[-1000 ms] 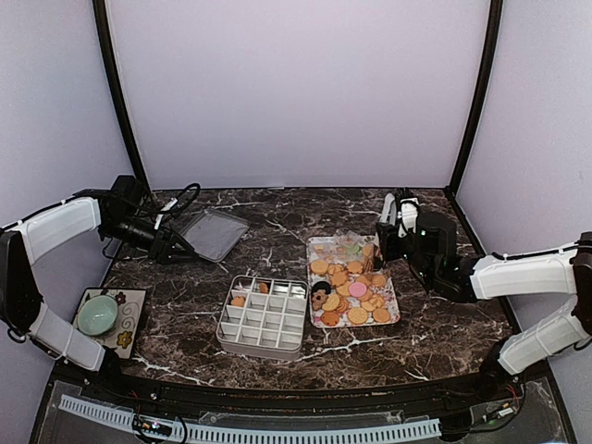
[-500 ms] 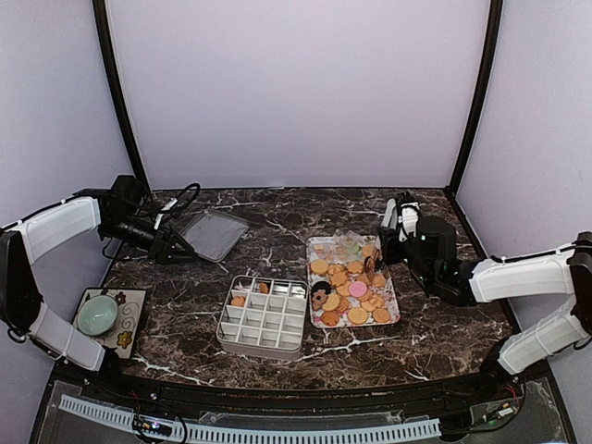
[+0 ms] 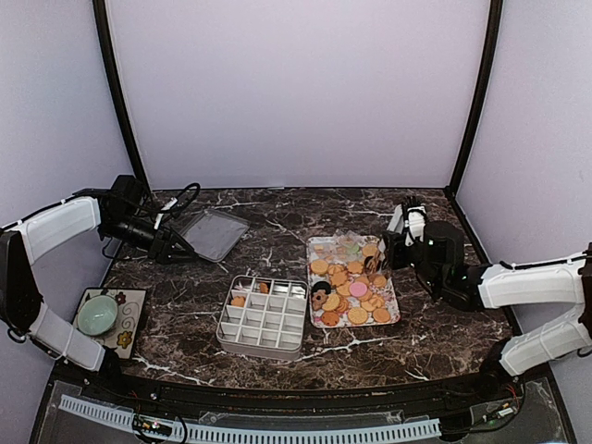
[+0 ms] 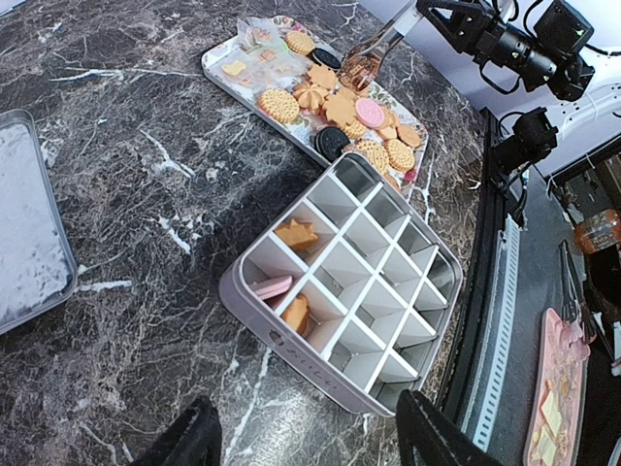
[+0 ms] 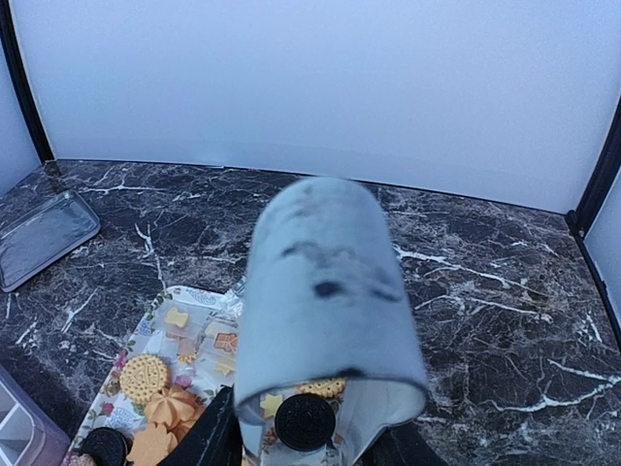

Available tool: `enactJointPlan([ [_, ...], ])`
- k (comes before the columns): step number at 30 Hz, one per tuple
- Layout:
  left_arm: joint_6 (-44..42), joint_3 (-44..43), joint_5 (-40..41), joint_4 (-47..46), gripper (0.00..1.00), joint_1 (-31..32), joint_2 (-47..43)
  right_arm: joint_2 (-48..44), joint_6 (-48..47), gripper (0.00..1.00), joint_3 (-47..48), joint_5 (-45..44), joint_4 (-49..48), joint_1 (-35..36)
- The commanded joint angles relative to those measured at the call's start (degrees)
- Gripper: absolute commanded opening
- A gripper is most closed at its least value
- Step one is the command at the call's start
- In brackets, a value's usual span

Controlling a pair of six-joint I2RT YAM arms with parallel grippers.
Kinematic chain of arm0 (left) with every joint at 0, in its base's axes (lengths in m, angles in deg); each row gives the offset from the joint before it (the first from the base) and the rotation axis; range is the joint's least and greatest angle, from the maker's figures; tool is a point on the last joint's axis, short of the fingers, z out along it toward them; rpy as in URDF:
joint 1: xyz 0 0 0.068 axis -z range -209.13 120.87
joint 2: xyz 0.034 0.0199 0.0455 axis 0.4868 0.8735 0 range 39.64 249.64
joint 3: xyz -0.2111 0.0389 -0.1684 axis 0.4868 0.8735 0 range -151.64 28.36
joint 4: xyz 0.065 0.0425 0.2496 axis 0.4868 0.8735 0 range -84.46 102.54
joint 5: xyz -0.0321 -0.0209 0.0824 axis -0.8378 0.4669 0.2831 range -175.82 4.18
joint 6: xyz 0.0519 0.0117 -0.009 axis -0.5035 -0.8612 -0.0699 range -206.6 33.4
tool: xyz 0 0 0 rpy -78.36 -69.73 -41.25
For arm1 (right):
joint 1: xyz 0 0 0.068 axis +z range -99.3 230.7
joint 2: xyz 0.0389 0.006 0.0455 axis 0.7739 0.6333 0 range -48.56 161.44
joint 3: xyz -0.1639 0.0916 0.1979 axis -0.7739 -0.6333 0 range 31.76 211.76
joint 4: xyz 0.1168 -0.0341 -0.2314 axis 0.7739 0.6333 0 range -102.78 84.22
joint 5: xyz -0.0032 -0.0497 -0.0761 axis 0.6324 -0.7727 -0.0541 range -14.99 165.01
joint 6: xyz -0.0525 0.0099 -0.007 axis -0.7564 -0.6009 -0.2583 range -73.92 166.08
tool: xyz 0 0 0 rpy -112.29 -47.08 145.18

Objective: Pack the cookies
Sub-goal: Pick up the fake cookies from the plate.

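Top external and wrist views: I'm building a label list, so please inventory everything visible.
Loose cookies: many, mostly golden-orange, a few black, one pink; on the flowered tray.
Boxed cookies: three, two orange, one pink; back-left compartments.
Flowered tray: one, right of centre.
Divided box: one, grey-white, centre front.
Shallow tin: one, grey, back left.
Bowl: one, pale green, on a patterned mat, front left.
Tongs: one, metal, over the tray.
Table: dark marble.
Left end effector: open, beside the tin.
Right end effector: shut on the tongs.

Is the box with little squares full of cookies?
No, mostly empty: the divided box shows just three cookies along one edge.
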Motion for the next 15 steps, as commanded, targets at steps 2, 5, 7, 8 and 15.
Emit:
enactJointPlan([
  [2, 0.4, -1.7, -1.8, 1.6, 0.63, -0.3, -0.3, 1.8, -1.0, 0.41, 1.9, 0.2, 0.8, 0.1],
  [5, 0.4, -1.7, -1.8, 1.7, 0.63, -0.3, -0.4, 1.7, -1.0, 0.35, 2.3, 0.5, 1.2, 0.3],
  [7, 0.4, -1.7, -1.8, 1.6, 0.63, -0.3, -0.3, 0.8, -1.0, 0.3, 2.4, 0.1, 1.3, 0.5],
  [8, 0.4, -1.7, -1.7, 1.6, 0.63, -0.3, -0.3, 0.1, -1.1, 0.28, 2.6, -0.3, 1.6, 0.6],
  [15, 0.4, -1.4, -1.3, 1.1, 0.63, -0.3, 0.2, -5.8, -3.7, 0.22, 6.6, -2.3, 5.9, 3.0],
])
